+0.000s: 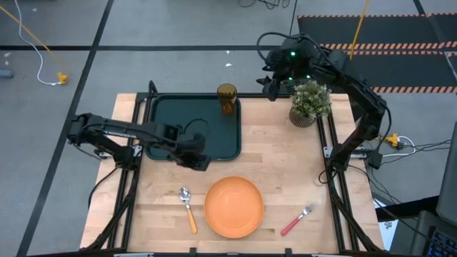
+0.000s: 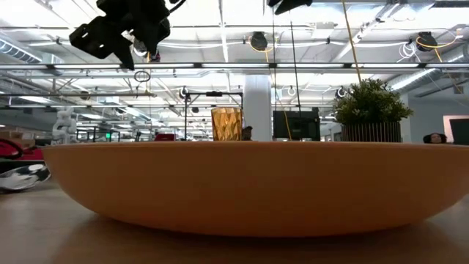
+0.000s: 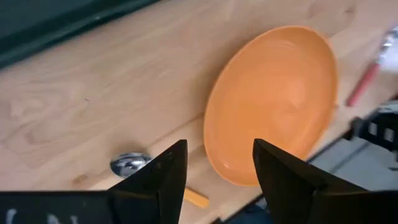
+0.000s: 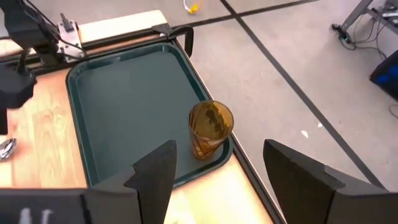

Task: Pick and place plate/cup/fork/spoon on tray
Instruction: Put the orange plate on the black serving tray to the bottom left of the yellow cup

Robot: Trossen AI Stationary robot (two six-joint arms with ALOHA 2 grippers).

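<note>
One item done: the cup point(image 1: 227, 98) stands upright in the far right corner of the tray point(image 1: 171, 114).
High view: left gripper point(image 1: 198, 158) hovers at the tray's near rim; plate point(image 1: 233, 206), spoon point(image 1: 187, 208) and fork point(image 1: 298, 219) lie on the table on the tray's near side.
Low view: plate fills the foreground; the cup shows behind it.
Left wrist view: fingers spread, empty, aimed between spoon and plate; judged best to centre on one before descending.
Right wrist view: right gripper point(image 4: 217, 174) open, empty, above the cup.
</note>
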